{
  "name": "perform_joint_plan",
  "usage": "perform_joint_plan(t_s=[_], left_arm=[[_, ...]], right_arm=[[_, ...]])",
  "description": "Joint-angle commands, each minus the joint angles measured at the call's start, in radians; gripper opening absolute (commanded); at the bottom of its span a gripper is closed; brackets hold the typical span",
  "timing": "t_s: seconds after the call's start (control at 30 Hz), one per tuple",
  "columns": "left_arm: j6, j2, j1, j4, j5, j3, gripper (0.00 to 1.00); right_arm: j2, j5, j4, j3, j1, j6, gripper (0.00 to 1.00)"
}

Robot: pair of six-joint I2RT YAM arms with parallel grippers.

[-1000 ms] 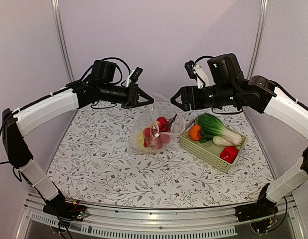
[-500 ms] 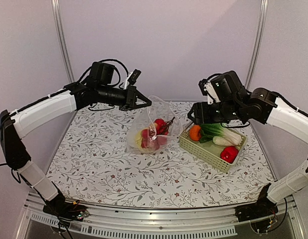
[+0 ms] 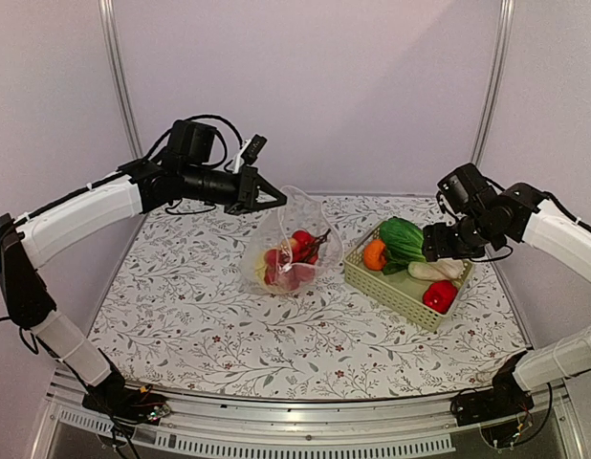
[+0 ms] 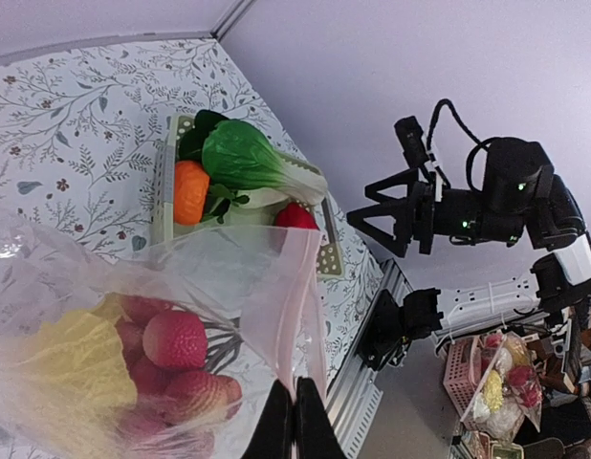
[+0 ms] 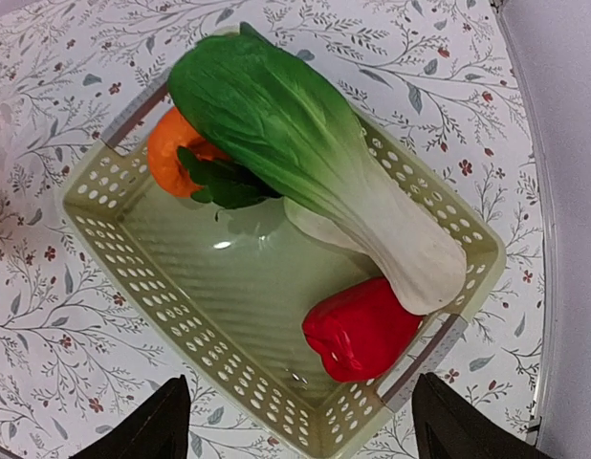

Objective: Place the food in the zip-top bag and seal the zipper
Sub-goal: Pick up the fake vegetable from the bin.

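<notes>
The zip-top bag (image 3: 291, 244) sits mid-tabletop (image 3: 181, 306), holding a yellow cabbage (image 4: 85, 354) and red fruits (image 4: 176, 339). The left end effector (image 3: 276, 199) is pinched tight on its raised mouth edge, arm reaching in from the left. The right end effector (image 3: 434, 242), fingers spread wide and empty, points down over the green basket (image 3: 401, 296) at right.

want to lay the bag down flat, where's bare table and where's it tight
The widest bare table is the near strip in front of the bag and basket, plus the left side beside the bag. The gap between bag and basket is tight.
</notes>
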Motion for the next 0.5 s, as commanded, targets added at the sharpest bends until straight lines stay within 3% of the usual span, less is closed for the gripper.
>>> perform_joint_plan(t_s=[0.0, 0.47], left_arm=[[0.017, -0.022, 0.014, 0.013, -0.003, -0.006, 0.00], [0.023, -0.039, 0.021, 0.002, -0.009, -0.015, 0.00]], right_arm=[[0.063, 0.008, -0.068, -0.041, -0.025, -0.051, 0.80], [0.267, -0.005, -0.035, -0.079, -0.074, -0.006, 0.77]])
